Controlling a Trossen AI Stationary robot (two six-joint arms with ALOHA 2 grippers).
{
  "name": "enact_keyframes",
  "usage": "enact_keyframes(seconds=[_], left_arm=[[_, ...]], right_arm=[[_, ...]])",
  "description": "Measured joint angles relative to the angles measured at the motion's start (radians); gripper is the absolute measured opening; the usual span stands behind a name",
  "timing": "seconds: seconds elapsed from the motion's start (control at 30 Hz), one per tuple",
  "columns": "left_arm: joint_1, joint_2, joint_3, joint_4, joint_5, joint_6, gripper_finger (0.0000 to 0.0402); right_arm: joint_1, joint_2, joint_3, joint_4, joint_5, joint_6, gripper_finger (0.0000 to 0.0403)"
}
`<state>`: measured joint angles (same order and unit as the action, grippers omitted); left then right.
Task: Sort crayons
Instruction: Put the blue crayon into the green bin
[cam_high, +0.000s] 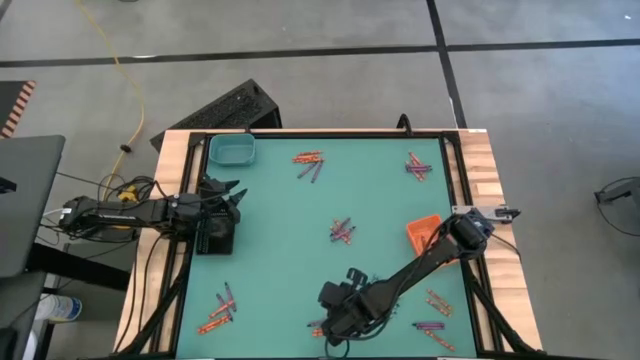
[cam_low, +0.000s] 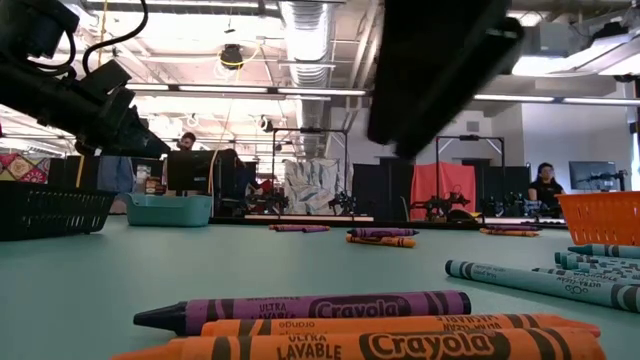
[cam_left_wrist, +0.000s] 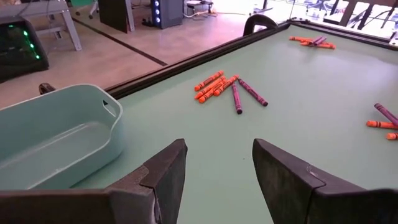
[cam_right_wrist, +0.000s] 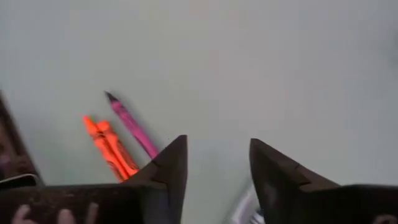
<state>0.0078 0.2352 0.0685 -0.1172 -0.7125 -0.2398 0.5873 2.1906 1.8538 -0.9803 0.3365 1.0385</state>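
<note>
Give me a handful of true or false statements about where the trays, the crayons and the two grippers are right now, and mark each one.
1. The teal tray sits at a far corner of the mat. True.
2. The right gripper holds a purple crayon. False: its fingers are apart with nothing between them.
3. The left gripper is open. True.
4. The orange tray sits beside the left arm. False: it is by the right arm.
5. The teal tray is full of crayons. False: it looks empty.
</note>
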Motion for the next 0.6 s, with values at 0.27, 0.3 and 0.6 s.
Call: enact_keyframes(seconds=[0.27,0.3,0.6], left_arm=[[0.0,0.0,0.0,0.0,0.0,0.0,0.0176],[0.0,0.0,0.0,0.0,0.0,0.0,0.0176],[0.0,0.0,0.0,0.0,0.0,0.0,0.0176]], right_arm=[[-0.001,0.006,0.0,-0.144,-0.047,0.182,0.0172],[-0.001,0.006,0.0,-0.15,-0.047,0.2,0.0169],[-0.001,0.006,-0.002,-0.153,-0.048,0.25,0.0152]])
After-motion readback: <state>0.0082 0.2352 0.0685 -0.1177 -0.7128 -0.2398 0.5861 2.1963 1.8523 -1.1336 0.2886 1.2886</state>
